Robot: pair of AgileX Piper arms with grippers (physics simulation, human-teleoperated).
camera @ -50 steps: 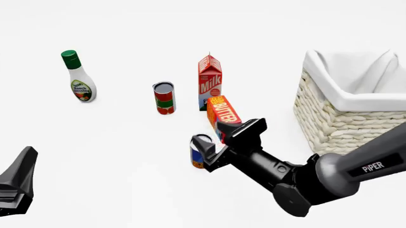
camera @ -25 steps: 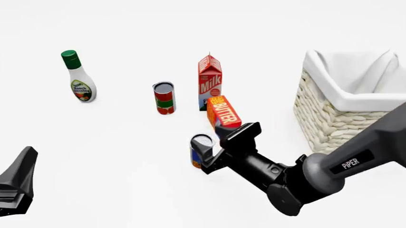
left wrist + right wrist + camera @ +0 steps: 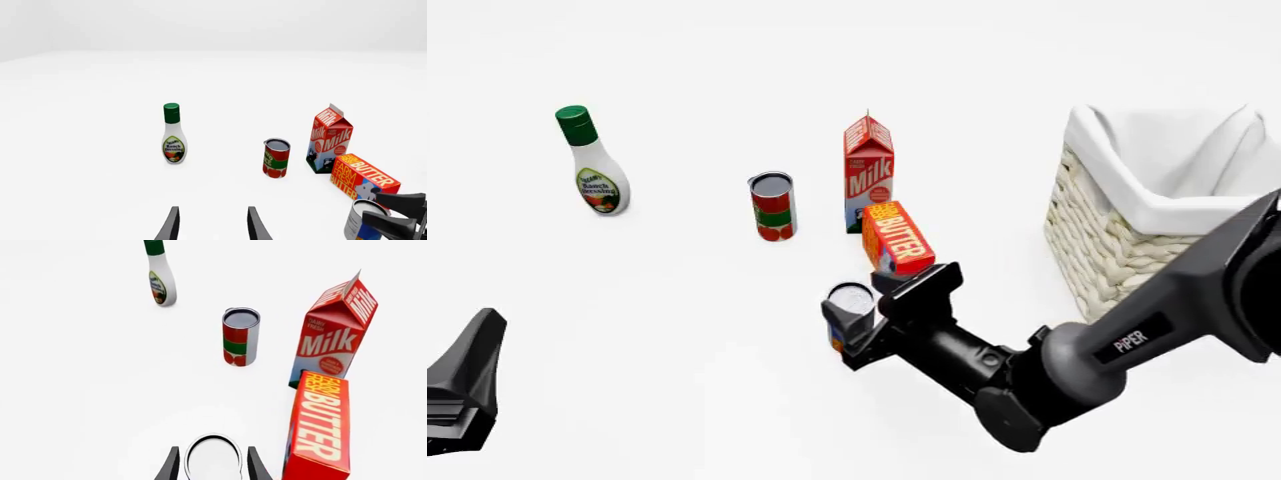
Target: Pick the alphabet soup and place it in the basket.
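Observation:
The alphabet soup (image 3: pixel 846 303), a small can with a silver-white top and blue label, stands upright in front of the butter box. My right gripper (image 3: pixel 857 332) is open with its fingers on either side of the can. In the right wrist view the can's top (image 3: pixel 213 457) lies between the two fingers (image 3: pixel 171 466), with thin gaps showing. The cream wicker basket (image 3: pixel 1121 250) with white lining stands at the right. My left gripper (image 3: pixel 212 227) is open and empty at the near left (image 3: pixel 461 385). The can also shows in the left wrist view (image 3: pixel 360 223).
A butter box (image 3: pixel 897 238) stands just behind the soup can, with a milk carton (image 3: pixel 869 170) behind it. A red-and-green can (image 3: pixel 771 205) stands left of the carton. A ranch dressing bottle (image 3: pixel 594 165) is at the far left.
My right arm has slid left and forward, so its fingers reach further around the soup can. The left arm has not moved.

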